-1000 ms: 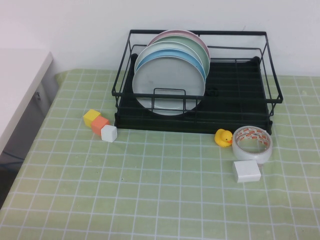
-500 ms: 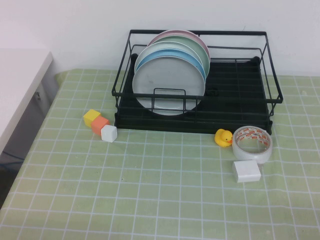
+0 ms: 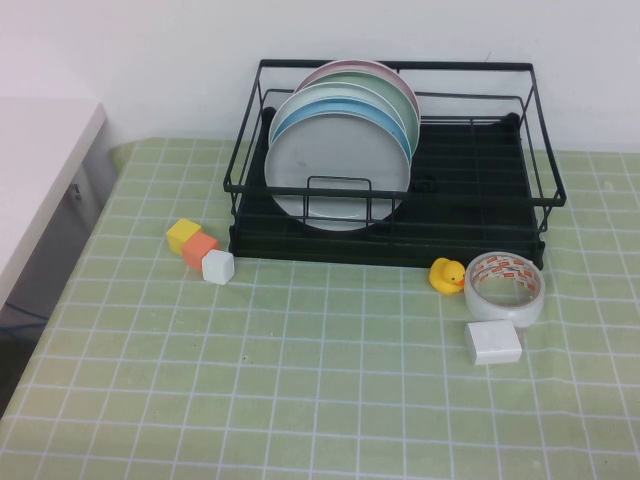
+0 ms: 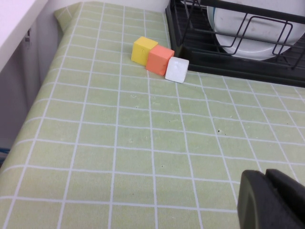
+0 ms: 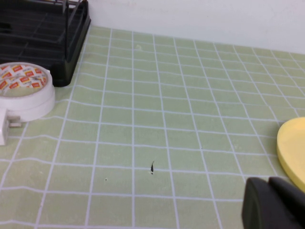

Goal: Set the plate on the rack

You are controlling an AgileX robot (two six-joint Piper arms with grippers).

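Note:
The light grey plate (image 3: 338, 172) stands upright at the front of a row of plates in the black wire rack (image 3: 480, 190). A light blue, a pale green and a pink plate stand behind it. The left wrist view shows the plate's lower part (image 4: 248, 38) inside the rack (image 4: 190, 47). Neither arm shows in the high view. My left gripper (image 4: 266, 175) is shut and empty, over the table, well short of the rack. My right gripper (image 5: 268, 182) is shut and empty over the table, to the right of the rack (image 5: 57, 33).
Yellow (image 3: 183, 234), orange (image 3: 200, 248) and white (image 3: 217, 266) cubes lie left of the rack's front. A yellow duck (image 3: 447, 274), a tape roll (image 3: 504, 287) and a white box (image 3: 493, 343) lie at the right front. A yellow disc (image 5: 293, 150) lies near my right gripper. A white counter (image 3: 30, 170) borders the table's left side.

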